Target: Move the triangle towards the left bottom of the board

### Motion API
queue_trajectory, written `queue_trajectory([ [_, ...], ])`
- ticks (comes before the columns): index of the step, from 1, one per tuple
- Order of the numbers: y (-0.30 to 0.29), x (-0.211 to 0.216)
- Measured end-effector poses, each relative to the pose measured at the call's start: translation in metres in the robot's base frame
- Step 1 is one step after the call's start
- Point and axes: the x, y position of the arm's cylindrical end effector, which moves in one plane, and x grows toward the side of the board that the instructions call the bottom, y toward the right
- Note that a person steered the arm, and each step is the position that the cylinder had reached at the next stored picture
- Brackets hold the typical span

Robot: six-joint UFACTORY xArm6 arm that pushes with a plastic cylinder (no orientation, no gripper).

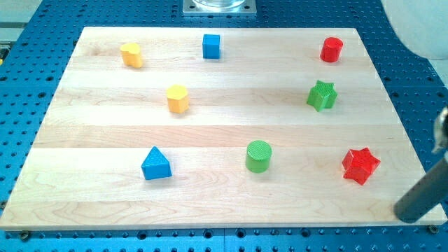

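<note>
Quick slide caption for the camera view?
My tip sits at the board's bottom-right corner, far from the blue triangle at lower left.

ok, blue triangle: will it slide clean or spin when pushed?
The blue triangle looks rigid with a flat base on the smooth wooden board, so it probably slides rather than tips. Its angled sides may turn it under an off-centre push. My tip sits far to the view's right.

Blue triangle (156, 165), lying flat on the surface, apex toward the view's top, in the lower-left part.
</note>
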Motion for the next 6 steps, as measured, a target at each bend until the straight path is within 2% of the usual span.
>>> queue_trajectory([
  [1, -0.026, 0.000],
  [2, -0.027, 0.000],
  [3, -0.095, -0.019],
  [4, -0.209, -0.024],
  [5, -0.270, -0.050],
  [6, -0.304, -0.074],
])
